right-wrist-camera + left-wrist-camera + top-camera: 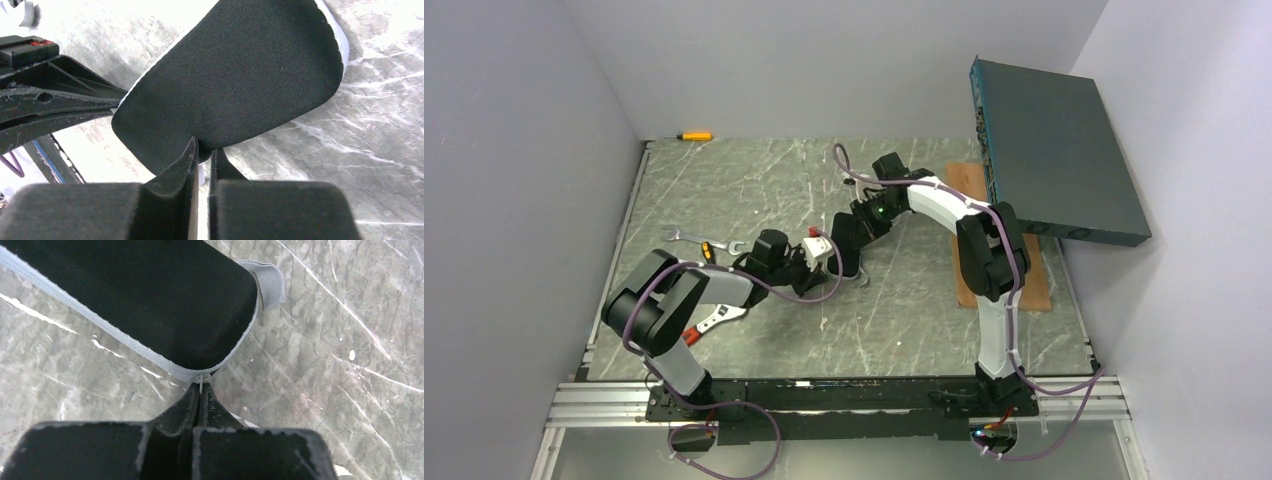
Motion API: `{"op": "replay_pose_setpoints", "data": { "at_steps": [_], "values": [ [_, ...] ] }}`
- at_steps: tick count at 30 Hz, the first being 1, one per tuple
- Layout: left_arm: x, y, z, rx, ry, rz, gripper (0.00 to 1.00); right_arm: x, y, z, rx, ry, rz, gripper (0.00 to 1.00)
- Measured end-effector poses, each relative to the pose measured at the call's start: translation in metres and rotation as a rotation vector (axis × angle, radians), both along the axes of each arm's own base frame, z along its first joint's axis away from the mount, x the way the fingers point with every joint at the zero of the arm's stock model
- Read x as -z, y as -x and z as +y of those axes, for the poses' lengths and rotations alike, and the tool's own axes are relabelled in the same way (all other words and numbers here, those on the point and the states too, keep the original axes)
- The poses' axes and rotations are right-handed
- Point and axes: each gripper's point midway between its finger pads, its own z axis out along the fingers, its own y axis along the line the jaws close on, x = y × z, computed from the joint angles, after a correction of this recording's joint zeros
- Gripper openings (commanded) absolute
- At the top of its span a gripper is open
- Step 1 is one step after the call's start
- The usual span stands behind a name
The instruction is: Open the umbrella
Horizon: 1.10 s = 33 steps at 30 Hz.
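Wrist views crop umbrella (150,295) — overhead, mostly hidden.

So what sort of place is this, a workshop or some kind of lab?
Probably a robotics lab test cell: a left arm and right arm bolted to a metal rail, a marble-patterned table boxed in by plain pale walls, and loose tools such as a wrench and screwdriver.
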Motion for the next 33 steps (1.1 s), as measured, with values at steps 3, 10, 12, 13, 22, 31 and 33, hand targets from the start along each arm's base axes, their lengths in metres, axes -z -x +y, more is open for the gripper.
{"op": "replay_pose_setpoints", "data": {
  "at_steps": [3, 10, 12, 13, 22, 31, 33],
  "values": [
    [-0.002, -0.003, -0.004, 0.043, -0.015, -0.025, 0.0, -0.002, -0.005, -0.002, 0.002, 0.001, 0.009, 0.45],
    [-0.008, -0.001, -0.024, 0.063, -0.021, -0.083, 0.0, -0.004, -0.01, -0.014, 0.121, 0.004, 0.153, 0.83],
    [-0.007, 0.001, -0.031, 0.055, -0.012, -0.067, 0.0, -0.007, -0.008, -0.013, 0.153, -0.011, 0.191, 0.84],
    [-0.006, 0.001, -0.034, 0.048, -0.004, -0.053, 0.0, -0.007, -0.006, -0.012, 0.165, -0.016, 0.207, 0.85],
    [-0.003, -0.001, -0.046, -0.071, 0.078, 0.124, 0.0, 0.004, 0.01, -0.007, 0.205, -0.012, 0.292, 0.45],
    [0.003, 0.003, -0.034, -0.243, 0.202, 0.382, 0.0, 0.011, 0.012, -0.015, 0.176, -0.071, 0.303, 0.0],
    [0.001, 0.004, -0.031, -0.269, 0.237, 0.446, 0.0, 0.011, 0.013, -0.015, 0.162, -0.087, 0.303, 0.0]
  ]
}}
